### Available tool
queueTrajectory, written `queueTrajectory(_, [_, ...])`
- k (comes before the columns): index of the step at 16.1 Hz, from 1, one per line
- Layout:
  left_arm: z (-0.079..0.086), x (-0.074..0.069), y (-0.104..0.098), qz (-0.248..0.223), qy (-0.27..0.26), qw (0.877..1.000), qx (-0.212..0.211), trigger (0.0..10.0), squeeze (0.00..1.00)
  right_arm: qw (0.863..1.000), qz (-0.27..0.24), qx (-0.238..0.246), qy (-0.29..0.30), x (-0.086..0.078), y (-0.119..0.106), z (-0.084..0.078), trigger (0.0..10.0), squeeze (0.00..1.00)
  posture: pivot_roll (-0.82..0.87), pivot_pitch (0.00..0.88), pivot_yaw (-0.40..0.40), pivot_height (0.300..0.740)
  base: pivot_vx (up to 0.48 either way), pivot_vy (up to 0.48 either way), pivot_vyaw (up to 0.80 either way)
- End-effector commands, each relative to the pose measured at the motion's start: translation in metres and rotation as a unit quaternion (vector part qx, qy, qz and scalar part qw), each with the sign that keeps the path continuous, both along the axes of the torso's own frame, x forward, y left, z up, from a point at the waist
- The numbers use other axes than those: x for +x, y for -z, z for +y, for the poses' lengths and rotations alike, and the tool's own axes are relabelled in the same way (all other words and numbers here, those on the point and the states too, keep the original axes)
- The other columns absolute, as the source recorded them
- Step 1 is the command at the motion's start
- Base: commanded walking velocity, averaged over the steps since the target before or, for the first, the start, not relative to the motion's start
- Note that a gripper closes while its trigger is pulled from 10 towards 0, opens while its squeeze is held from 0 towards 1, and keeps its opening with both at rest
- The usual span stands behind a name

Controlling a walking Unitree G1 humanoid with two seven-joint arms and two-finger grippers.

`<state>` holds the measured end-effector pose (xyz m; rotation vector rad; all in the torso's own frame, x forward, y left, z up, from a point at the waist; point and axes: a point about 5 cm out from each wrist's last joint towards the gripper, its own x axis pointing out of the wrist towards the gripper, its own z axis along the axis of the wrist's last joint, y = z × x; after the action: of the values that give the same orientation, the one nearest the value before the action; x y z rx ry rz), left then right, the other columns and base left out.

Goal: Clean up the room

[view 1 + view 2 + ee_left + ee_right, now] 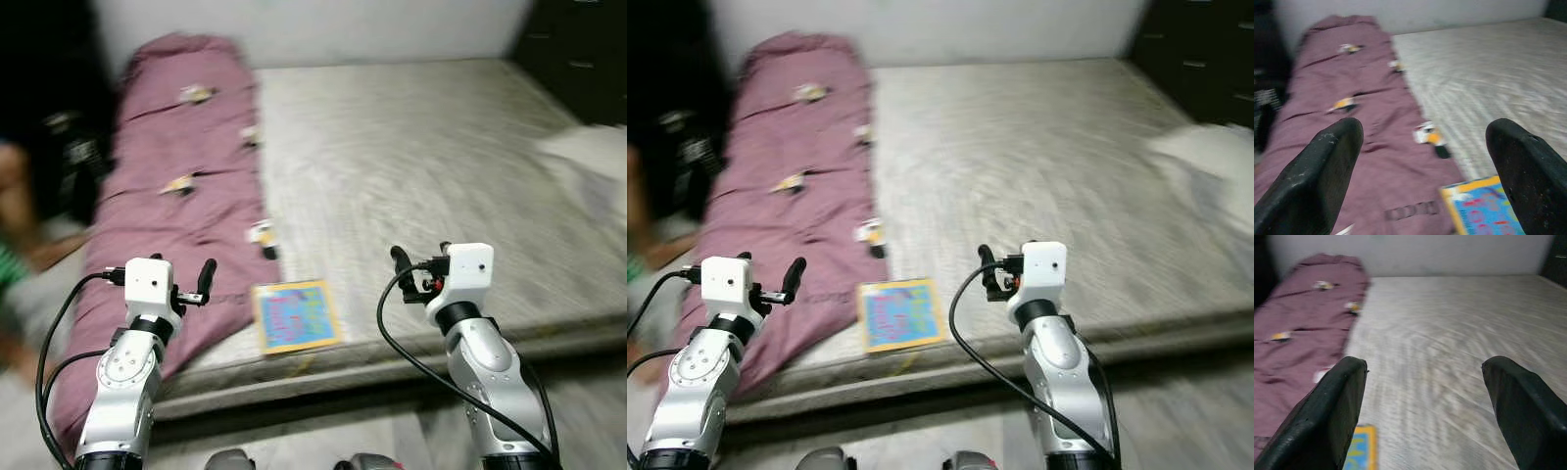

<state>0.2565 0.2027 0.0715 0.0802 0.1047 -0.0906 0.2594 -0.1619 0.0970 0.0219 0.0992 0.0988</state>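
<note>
Both sets of jaws are sitting wide apart with nothing between them, and the wrist views make that pretty obvious.

Left eye view: the left gripper is hanging over the near edge of the mattress, forearm rising up from about 7 o'clock, wrist bent so the fingers are pointing toward 12. It's hovering above the purple blanket, which is lying bunched along the mattress's left side. The right gripper is mirroring it from about 5 o'clock, elbow low, white wrist block up. Between the two, near the mattress edge, a colourful picture book is lying flat, just beside the blanket. A white pillow is sitting out at 3 o'clock, and a person's leg is showing, blurred, at 9 o'clock.

Right eye view: same layout, whole frame smeared a bit, both grippers held level and not touching anything.

Left wrist view: the fingers are framing the blanket with its small yellow-and-white prints, and a corner of the book is peeking in beside the far finger.

Right wrist view: the fingers are spreading over bare grey mattress, with the blanket off to one side and a sliver of the book's yellow border by the near finger.
</note>
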Motion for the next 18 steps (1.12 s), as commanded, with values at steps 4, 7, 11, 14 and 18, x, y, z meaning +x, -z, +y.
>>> queueTrajectory(4, [-0.0025, 0.0006, -0.0024, -0.005, 0.012, 1.000, -0.001, 10.0, 0.00, 1.000, -0.006, -0.004, 0.002, 0.0006, -0.0046, -0.0011, 10.0, 0.00, -0.01, 0.000, -0.015, 0.740, 0.000, 0.000, 0.00])
queueTrajectory(7, [-0.0028, 0.0003, -0.0025, -0.006, 0.014, 1.000, -0.002, 10.0, 0.00, 1.000, -0.006, -0.005, 0.002, 0.0005, -0.0045, -0.0012, 10.0, 0.00, -0.01, 0.000, -0.015, 0.740, 0.250, 0.000, 0.00])
queueTrajectory(11, [-0.0027, 0.0002, -0.0026, -0.006, 0.016, 1.000, -0.001, 10.0, 0.00, 1.000, -0.006, -0.005, 0.003, 0.0004, -0.0043, -0.0011, 10.0, 0.00, -0.01, 0.000, -0.014, 0.740, 0.271, 0.000, 0.00])
queueTrajectory(14, [-0.0028, -0.0002, -0.0026, -0.006, 0.017, 1.000, -0.001, 10.0, 0.00, 1.000, -0.005, -0.006, 0.003, 0.0000, -0.0040, -0.0014, 10.0, 0.00, -0.01, 0.000, -0.014, 0.740, 0.275, 0.000, 0.00])
queueTrajectory(18, [-0.0031, -0.0008, -0.0019, -0.003, 0.016, 1.000, -0.001, 10.0, 0.00, 1.000, -0.005, -0.007, 0.003, -0.0007, -0.0037, -0.0018, 10.0, 0.00, -0.01, 0.000, -0.014, 0.740, 0.198, 0.000, 0.00])
